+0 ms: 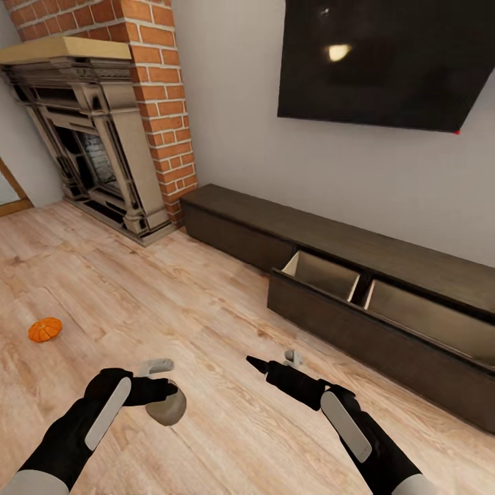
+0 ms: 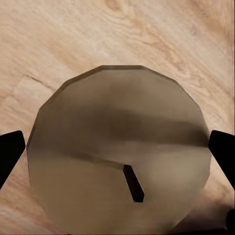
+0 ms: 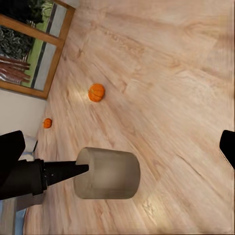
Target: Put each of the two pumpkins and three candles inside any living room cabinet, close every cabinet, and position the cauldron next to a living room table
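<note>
My left gripper (image 1: pixel 160 383) is shut on a squat beige candle (image 1: pixel 167 408), held over the wood floor. The left wrist view looks down on the candle's top (image 2: pixel 117 147) and dark wick, with a black finger (image 2: pixel 10 152) at each side. In the right wrist view the candle (image 3: pixel 108 173) lies sideways against a left finger (image 3: pixel 61 171). My right gripper (image 1: pixel 273 359) is open, with nothing between its fingers (image 3: pixel 10 154). One orange pumpkin (image 1: pixel 45 330) lies on the floor at the left. Two pumpkins (image 3: pixel 96 92) (image 3: pixel 47 123) show on the floor. The dark-brown cabinet (image 1: pixel 357 244) has one drawer (image 1: pixel 323 275) pulled open.
A stone fireplace (image 1: pixel 96 151) and brick chimney (image 1: pixel 161 103) stand at the back left. A black TV (image 1: pixel 385 62) hangs on the wall above the cabinet. A wood-framed window (image 3: pixel 29 54) is beyond the pumpkins. Bare floor (image 1: pixel 206 302) lies between me and the open drawer.
</note>
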Motion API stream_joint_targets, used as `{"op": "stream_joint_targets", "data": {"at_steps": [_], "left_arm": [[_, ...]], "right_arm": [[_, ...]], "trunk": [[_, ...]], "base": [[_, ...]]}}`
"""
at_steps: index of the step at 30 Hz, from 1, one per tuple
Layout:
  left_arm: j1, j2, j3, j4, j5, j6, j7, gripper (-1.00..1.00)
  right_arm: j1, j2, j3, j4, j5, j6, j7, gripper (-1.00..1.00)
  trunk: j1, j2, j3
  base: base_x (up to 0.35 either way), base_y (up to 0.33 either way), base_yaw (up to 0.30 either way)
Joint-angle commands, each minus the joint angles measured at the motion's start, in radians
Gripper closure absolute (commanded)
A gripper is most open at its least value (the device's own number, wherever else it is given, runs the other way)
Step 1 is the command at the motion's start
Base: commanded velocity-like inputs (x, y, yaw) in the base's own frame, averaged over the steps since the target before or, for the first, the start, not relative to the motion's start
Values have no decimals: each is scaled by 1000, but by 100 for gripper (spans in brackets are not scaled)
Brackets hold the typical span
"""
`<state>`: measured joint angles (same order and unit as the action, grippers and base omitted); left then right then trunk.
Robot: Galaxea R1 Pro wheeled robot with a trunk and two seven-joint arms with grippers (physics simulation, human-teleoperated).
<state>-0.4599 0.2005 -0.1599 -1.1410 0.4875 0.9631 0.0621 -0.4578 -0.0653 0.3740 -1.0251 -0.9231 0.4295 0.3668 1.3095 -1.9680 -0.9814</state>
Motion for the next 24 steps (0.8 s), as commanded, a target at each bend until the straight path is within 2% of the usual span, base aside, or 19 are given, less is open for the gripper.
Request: {"op": "stream_joint_targets", "data": {"at_steps": [1,6,9,24], "left_arm": [[0,1,-2,-2,6,3,5,100],[0,-1,1,-3,-40,3,5,100],[0,-1,4,-3,-55,3,5,100],[0,-6,3,-2,-62,3,5,100]], "right_arm": [[-1,-1,2,0,-7,3,0,-100],[-1,-1,2,0,-7,3,0,-100],[-1,-1,2,0,-7,3,0,-100],[-1,-1,2,0,-7,3,-1,-100]], "trunk": [[-5,7,3],[-24,42,24],[-35,63,36],[-93,168,97]], "base": [[-267,-229,-237],[-267,-229,-237],[-267,-229,-237],[-267,-229,-237]]}}
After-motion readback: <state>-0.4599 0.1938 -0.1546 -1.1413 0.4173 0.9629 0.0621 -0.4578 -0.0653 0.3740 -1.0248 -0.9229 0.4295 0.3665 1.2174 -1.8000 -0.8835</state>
